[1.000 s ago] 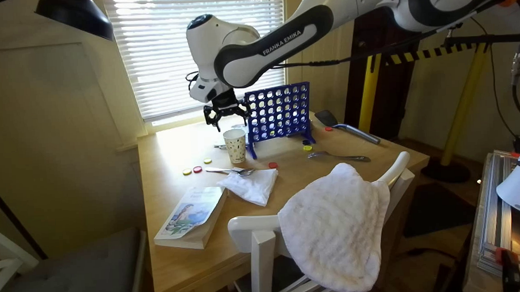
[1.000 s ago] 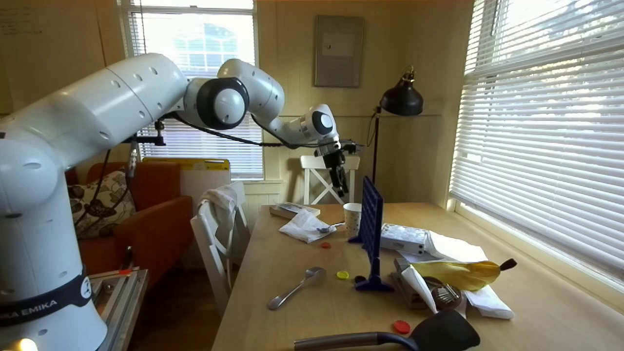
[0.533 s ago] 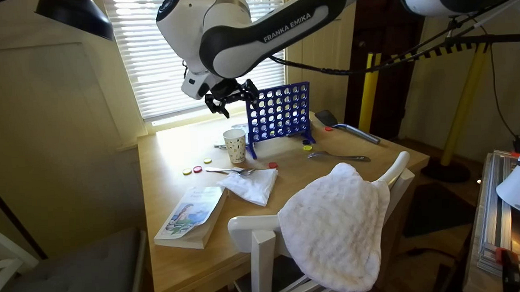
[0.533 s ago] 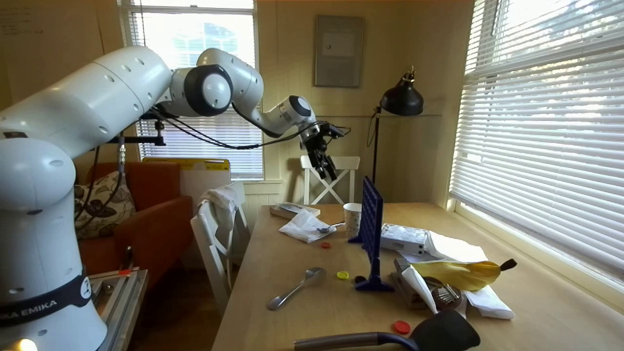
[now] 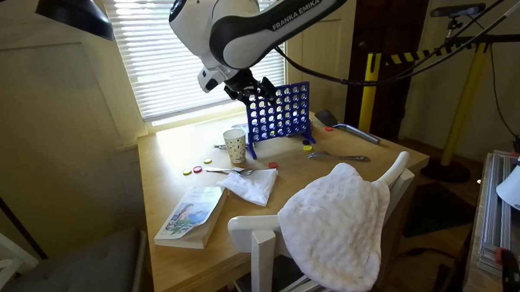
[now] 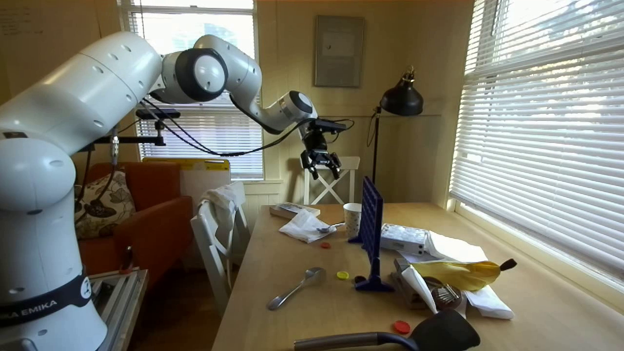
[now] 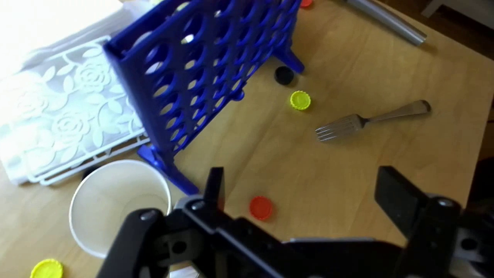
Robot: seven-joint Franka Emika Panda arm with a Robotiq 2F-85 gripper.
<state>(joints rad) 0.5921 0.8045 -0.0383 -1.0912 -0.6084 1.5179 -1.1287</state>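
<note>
The gripper hovers, jaws parted wide. In the wrist view, a cup stands at its nine o'clock — the blue grid at ten-thirty.

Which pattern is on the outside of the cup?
Scattered dark and brownish specks on cream; the cup shows best in an exterior view.

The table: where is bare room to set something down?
In the wrist view, bare wood lies between fork, yellow disc and lower red disc; in an exterior view, right of the spatula. Crowded: between blue rack and window, with papers and a yellow object, and around the cup.
</note>
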